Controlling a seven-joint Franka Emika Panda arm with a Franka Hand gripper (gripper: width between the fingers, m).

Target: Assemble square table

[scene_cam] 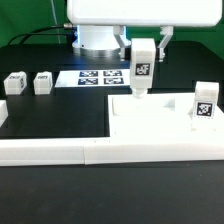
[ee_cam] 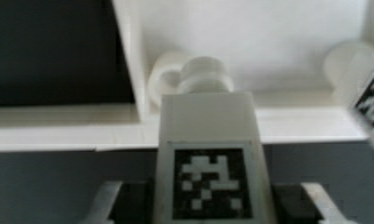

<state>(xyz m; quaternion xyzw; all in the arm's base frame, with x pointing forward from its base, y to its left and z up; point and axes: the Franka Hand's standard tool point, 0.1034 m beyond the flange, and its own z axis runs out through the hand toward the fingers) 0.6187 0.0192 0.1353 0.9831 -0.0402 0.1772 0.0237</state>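
Note:
My gripper (scene_cam: 142, 50) is shut on a white leg post (scene_cam: 141, 70) with a black-and-white tag and holds it upright. The post's lower end is above the near corner of the white square tabletop slab (scene_cam: 160, 122), on the exterior view's left. In the wrist view the held post (ee_cam: 210, 140) sits between my fingers (ee_cam: 122, 203), and its far end points at a round corner socket (ee_cam: 196, 72) on the slab (ee_cam: 255, 40). It does not touch yet. Another tagged leg (scene_cam: 204, 103) stands upright on the slab's right side and also shows in the wrist view (ee_cam: 362, 85).
Two loose tagged leg posts (scene_cam: 15, 83) (scene_cam: 43, 82) lie on the black table at the exterior view's left. The marker board (scene_cam: 98, 76) lies flat in front of the robot base. A long low white border wall (scene_cam: 90, 152) runs along the front.

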